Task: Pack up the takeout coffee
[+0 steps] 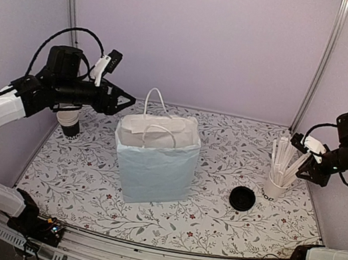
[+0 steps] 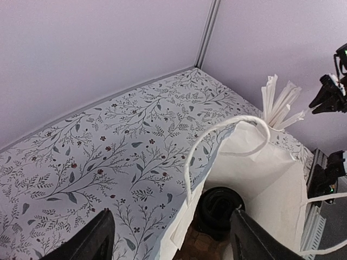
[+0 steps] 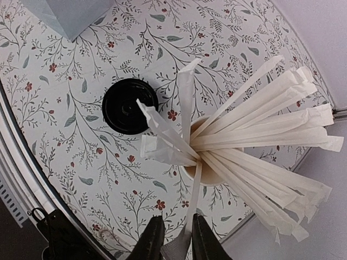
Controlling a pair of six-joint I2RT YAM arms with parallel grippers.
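Note:
The pale-blue paper bag (image 1: 158, 164) stands open in the middle of the table. In the left wrist view a round black lidded cup (image 2: 217, 208) sits deep inside the bag (image 2: 255, 162) on brown cardboard. A round black lid (image 1: 242, 198) lies on the table right of the bag and also shows in the right wrist view (image 3: 129, 105). My left gripper (image 1: 127, 101) is open and empty, above the bag's left rim (image 2: 172, 216). My right gripper (image 1: 296, 141) is closing on a paper-wrapped stirrer (image 3: 191, 206) over the white stirrer cup (image 1: 276, 187).
A black-and-white cup-like thing (image 1: 69, 124) stands at the back left, partly hidden under my left arm. The white cup of several wrapped stirrers (image 3: 255, 146) is near the right wall. The bag's white handles (image 1: 155, 100) stick up. Walls close the table's back and sides.

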